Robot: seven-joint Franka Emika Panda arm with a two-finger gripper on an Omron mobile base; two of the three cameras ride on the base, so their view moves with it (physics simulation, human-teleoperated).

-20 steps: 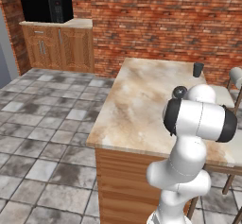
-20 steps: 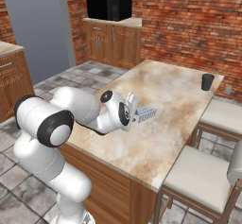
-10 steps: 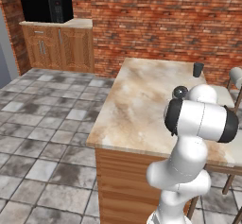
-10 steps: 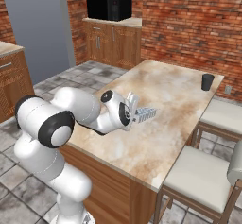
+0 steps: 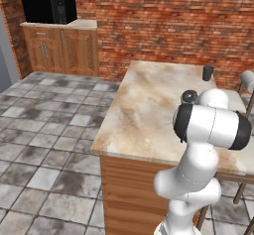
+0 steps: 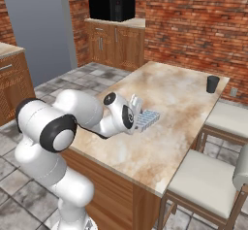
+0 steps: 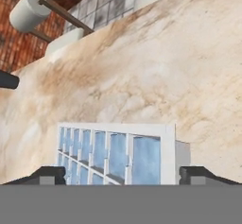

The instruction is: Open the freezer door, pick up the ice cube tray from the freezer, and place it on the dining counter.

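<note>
The ice cube tray is lying flat on the beige marbled tabletop of the dining counter, close to the middle of it. It is white, with rows of pale blue cups.

The pincer is right at the near end of the tray. In the hand view its two dark tips sit wide apart, one on each side of the ice cube tray, and there is a gap between each tip and the tray's edge. So the pincer is wide and is not squeezing anything. The tray rests on the stone by itself.

A small dark cup stands far away near the back corner of the tabletop. Stools with pale seats stand along the right side of the counter. A black microwave sits on wooden cupboards by the brick wall.
</note>
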